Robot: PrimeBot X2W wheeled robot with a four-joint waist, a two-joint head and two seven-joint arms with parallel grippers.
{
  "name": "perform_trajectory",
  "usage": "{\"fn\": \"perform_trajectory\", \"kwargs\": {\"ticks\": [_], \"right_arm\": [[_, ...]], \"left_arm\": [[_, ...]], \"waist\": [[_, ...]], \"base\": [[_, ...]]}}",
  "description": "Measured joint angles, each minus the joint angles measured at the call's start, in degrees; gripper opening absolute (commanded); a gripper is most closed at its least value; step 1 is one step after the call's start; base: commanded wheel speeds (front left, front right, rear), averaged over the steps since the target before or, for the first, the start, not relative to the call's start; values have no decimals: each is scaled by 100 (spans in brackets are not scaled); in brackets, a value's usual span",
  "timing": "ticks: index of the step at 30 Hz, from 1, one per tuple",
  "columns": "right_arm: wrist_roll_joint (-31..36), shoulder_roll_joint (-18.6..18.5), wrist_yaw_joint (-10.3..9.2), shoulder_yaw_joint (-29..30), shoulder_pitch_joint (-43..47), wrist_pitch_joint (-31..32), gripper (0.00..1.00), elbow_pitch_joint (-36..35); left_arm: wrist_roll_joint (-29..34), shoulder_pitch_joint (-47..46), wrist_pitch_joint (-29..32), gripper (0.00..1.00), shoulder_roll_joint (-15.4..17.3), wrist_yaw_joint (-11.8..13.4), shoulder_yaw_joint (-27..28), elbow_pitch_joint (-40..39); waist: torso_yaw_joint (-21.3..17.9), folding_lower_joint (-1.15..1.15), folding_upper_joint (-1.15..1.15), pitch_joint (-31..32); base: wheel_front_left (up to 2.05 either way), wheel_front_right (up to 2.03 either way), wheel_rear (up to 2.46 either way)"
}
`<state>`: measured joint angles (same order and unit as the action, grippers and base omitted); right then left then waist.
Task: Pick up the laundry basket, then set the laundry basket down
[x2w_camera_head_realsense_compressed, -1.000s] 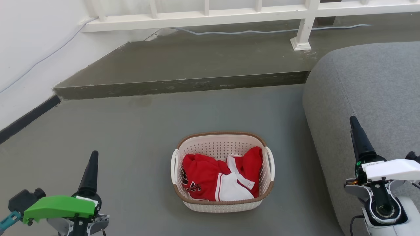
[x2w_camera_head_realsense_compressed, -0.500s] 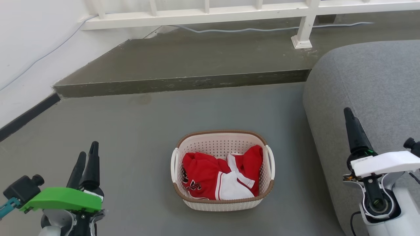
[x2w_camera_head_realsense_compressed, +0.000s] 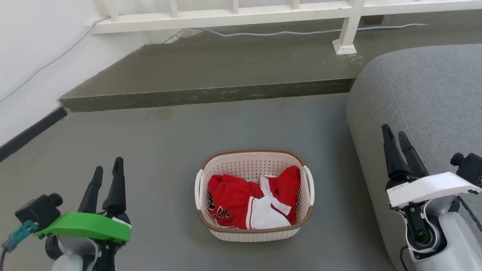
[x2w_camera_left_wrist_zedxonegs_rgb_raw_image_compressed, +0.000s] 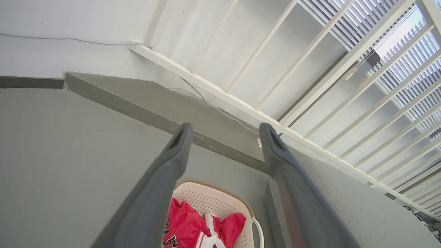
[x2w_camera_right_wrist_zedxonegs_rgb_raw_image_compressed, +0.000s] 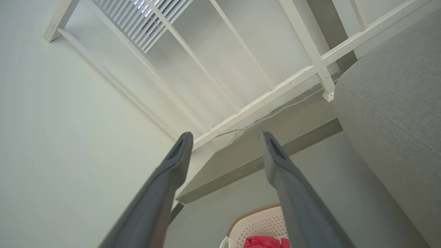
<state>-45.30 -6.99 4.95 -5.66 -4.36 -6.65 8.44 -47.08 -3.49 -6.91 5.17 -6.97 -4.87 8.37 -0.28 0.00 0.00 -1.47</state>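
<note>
Find the laundry basket (x2w_camera_head_realsense_compressed: 254, 235) on the grey floor (x2w_camera_head_realsense_compressed: 169, 150), near the grey sofa (x2w_camera_head_realsense_compressed: 421, 86), holding a heaped red-and-white garment (x2w_camera_head_realsense_compressed: 241, 203). Expect little weight and a stiff perforated plastic shell, perhaps flexing slightly under a squeeze; soft load, unlikely to shift. Take hold at the left handle (x2w_camera_head_realsense_compressed: 197, 188) and the right handle (x2w_camera_head_realsense_compressed: 311, 186), one per gripper, rather than at the brown rim (x2w_camera_head_realsense_compressed: 252, 151). See the left gripper (x2w_camera_head_realsense_compressed: 109, 164) at lower left, fingers parted moderately, empty, pointing up and forward, well apart from the basket. See the right gripper (x2w_camera_head_realsense_compressed: 393, 130) at lower right, before the sofa, likewise parted and empty.
</note>
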Motion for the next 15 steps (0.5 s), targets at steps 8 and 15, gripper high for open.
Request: {"fn": "perform_trajectory", "kwargs": {"ticks": [8,15], "right_arm": [[508,1,-52,-93,-29,-131,100,-34],[1009,3,-58,-199,-30,-250,100,-40]], "left_arm": [[531,-7,-120,100,-69,0,-54,-78],[1028,-10,-231,100,-83,0,-83,-154]], "waist": [[-14,0,0,12],[-23,0,0,24]], "base": [[0,0,0],[0,0,0]]}}
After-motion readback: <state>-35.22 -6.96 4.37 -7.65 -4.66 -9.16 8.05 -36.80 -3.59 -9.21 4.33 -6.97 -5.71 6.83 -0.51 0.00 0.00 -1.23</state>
